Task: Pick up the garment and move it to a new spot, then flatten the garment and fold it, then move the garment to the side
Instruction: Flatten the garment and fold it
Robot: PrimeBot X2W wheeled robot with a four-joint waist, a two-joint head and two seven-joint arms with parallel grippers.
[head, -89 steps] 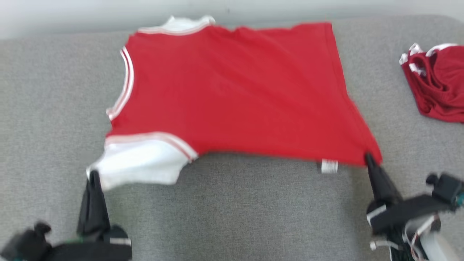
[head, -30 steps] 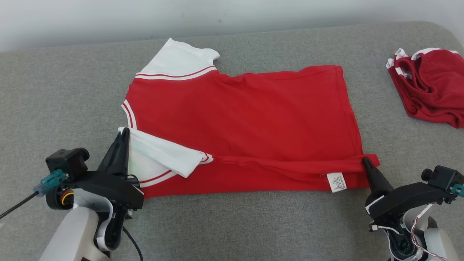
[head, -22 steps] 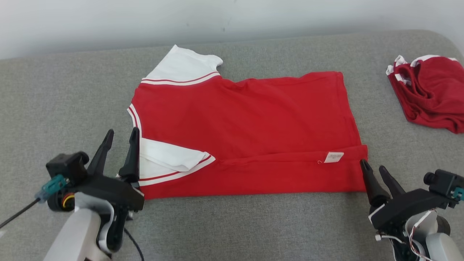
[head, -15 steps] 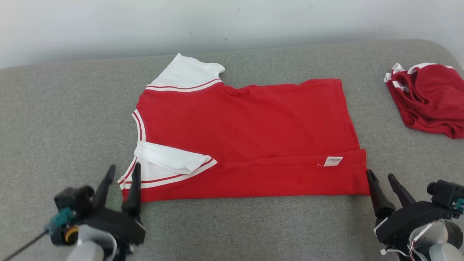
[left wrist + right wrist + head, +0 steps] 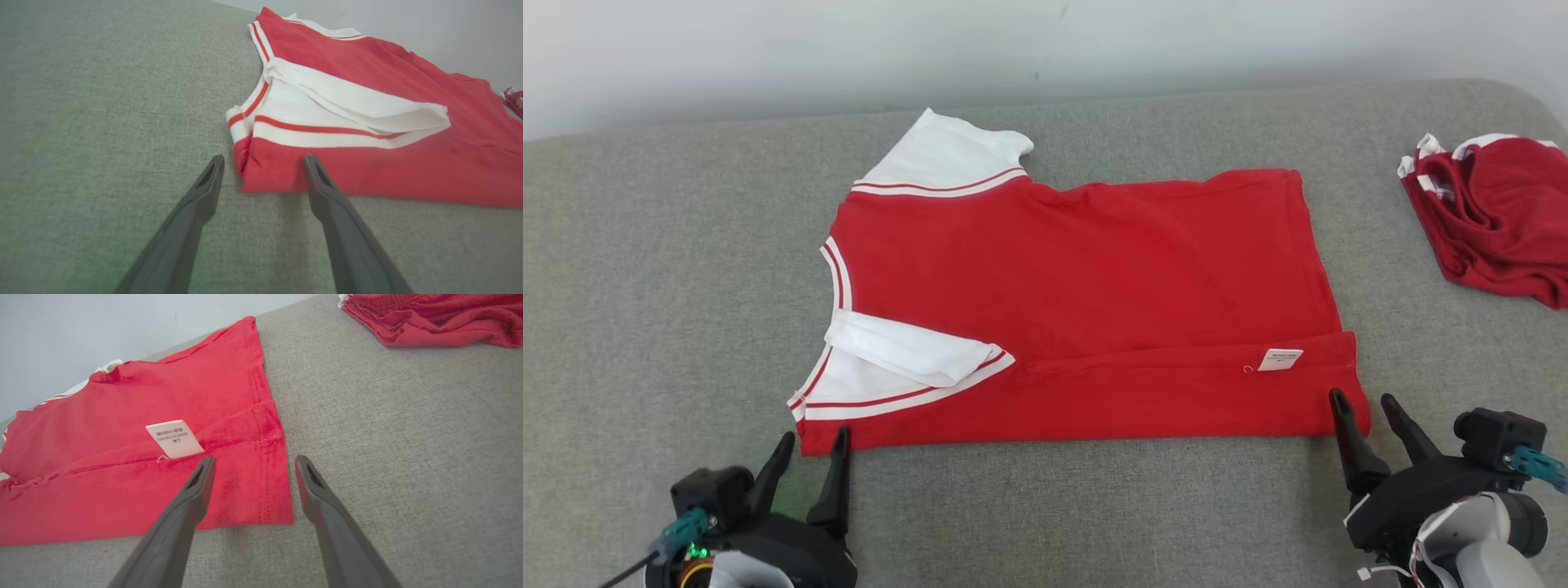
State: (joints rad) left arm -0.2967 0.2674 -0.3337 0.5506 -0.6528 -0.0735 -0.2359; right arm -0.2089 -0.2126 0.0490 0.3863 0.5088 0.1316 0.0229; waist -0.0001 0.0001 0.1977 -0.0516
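At the lower left of the frame our left jaws, which a second ago pinched the white sleeve (image 5: 907, 353), now stand spread and empty just short of the near corner of the garment (image 5: 1078, 269). It lies flat mid-frame on the grey bench (image 5: 670, 269), its near strip turned over onto the body, label (image 5: 1280, 359) showing. At the lower right our right jaws have likewise let go of the hem corner. A second red heap (image 5: 1494, 216) sits upper right. We judge the first fold laid, the far side still to fold.
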